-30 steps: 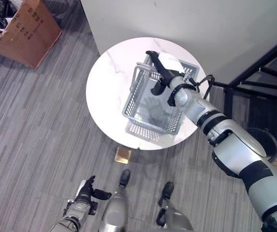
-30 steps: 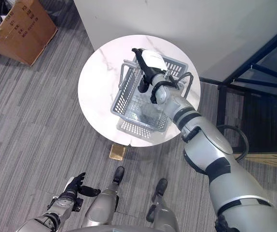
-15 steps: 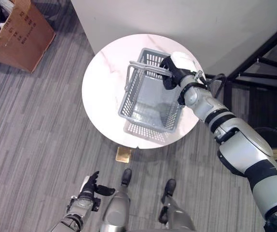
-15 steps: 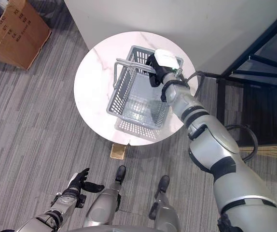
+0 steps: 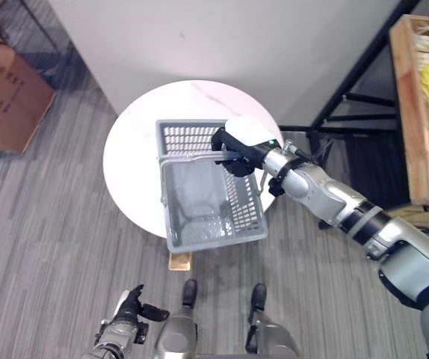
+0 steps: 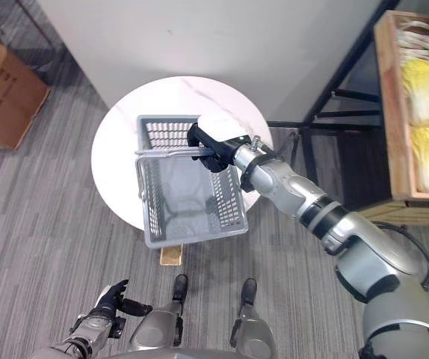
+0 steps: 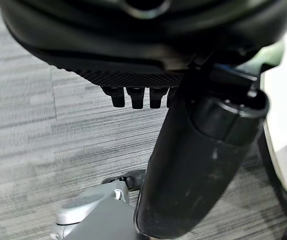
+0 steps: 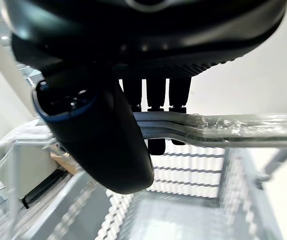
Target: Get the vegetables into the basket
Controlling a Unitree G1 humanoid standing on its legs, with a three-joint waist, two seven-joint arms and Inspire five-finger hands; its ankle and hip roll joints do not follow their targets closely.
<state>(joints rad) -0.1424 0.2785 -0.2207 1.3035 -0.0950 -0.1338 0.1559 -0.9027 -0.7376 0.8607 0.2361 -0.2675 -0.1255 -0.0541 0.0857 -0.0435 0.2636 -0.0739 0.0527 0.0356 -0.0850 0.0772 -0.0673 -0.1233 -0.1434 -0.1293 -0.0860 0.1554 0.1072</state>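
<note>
The right hand (image 6: 213,146) grips the handles of the grey basket (image 6: 188,206), which hangs below it, partly over the round table (image 6: 121,161). Best to keep the grip firm and level while carrying it toward the vegetables (image 6: 424,112), well off to the hand's right. The left hand (image 5: 128,308) hangs open just above table height.

The basket (image 5: 208,196) is grey mesh, centre frame. The round table (image 5: 128,161) is white marble. Pale yellow vegetables (image 6: 424,112) lie upper right.
</note>
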